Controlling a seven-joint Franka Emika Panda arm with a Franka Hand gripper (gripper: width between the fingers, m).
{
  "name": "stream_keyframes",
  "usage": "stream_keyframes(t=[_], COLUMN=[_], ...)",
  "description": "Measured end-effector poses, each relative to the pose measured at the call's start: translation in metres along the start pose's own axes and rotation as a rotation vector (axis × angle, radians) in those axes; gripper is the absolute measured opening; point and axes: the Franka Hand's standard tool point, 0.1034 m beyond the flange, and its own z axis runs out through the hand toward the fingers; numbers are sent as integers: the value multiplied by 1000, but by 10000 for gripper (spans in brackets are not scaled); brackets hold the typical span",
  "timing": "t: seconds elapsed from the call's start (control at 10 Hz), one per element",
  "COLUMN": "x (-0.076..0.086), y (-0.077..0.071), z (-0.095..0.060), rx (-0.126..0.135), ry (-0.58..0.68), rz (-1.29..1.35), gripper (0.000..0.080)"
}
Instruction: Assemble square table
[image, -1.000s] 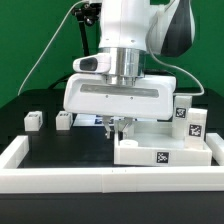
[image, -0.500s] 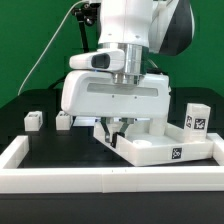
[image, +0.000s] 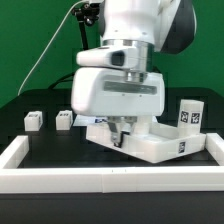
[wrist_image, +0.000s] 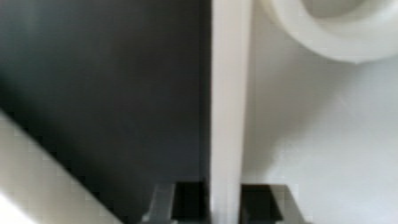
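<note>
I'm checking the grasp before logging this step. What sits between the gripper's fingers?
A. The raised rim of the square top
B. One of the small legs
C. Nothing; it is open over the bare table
A: in the wrist view the rim of the square top runs straight between the fingers of the gripper, while the small legs stand apart on the exterior view's left.

The square top (image: 150, 145) is held up in the gripper behind the border wall (image: 100, 176). To the exterior view's left of it, a first leg (image: 33, 120) and a second leg (image: 64, 119) are placed side by side. A third leg (image: 190, 113) is seen on the exterior view's right, standing in a corner of the top.
</note>
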Motion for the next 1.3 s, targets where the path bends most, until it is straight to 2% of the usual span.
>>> stream_keyframes(t=[0.2, 0.5, 0.7, 1.0, 1.2, 1.3], x=[20, 14, 19, 51, 78, 75], y=[5, 8, 6, 8, 14, 14], z=[5, 5, 6, 8, 13, 13], rx=[20, 11, 20, 41, 42, 43], ry=[-37, -39, -44, -43, -37, -38], rz=[-200, -362, -415, -436, -458, -454], gripper=[67, 67, 67, 67, 67, 67])
